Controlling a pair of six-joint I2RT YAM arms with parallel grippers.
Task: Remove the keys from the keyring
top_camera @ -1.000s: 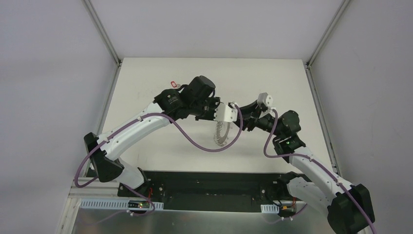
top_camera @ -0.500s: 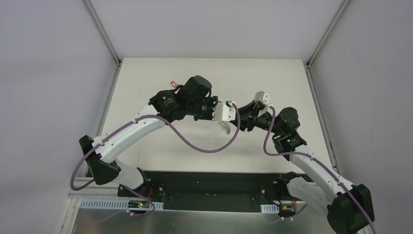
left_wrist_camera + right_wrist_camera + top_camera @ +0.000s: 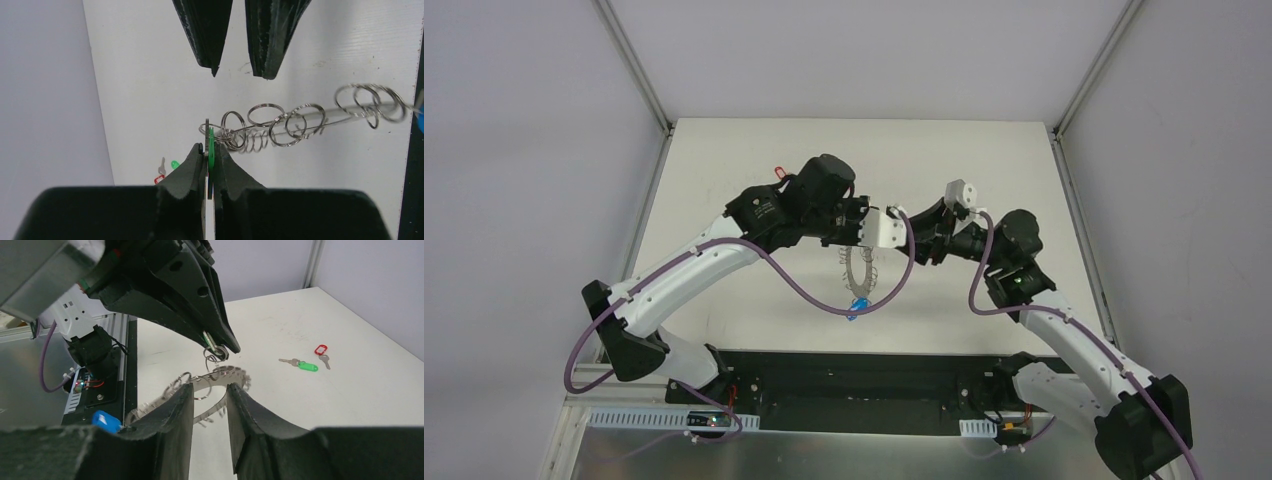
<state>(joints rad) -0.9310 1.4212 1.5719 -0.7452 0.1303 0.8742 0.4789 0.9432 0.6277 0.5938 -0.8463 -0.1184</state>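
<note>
The keyring (image 3: 857,274) hangs below my left gripper (image 3: 884,229), a blue tag (image 3: 856,303) at its low end. In the left wrist view the left gripper (image 3: 210,146) is shut on a green tag (image 3: 211,140), and the ring with its wire loops (image 3: 300,122) stretches away to the right. My right gripper (image 3: 235,60) faces it, open and apart from the ring. In the right wrist view the right gripper (image 3: 210,390) is open, with the keyring (image 3: 220,376) just beyond its fingertips and the blue tag (image 3: 105,421) at the lower left.
Two loose keys lie on the white table (image 3: 350,390): one with a green tag (image 3: 307,366), one with a red tag (image 3: 320,349). The red tag also shows in the top view (image 3: 779,172). The black base rail (image 3: 854,375) runs along the near edge.
The keyring has swung and now hangs lower and further left under the left gripper, with the blue tag showing at its bottom. Both grippers have shifted slightly left.
</note>
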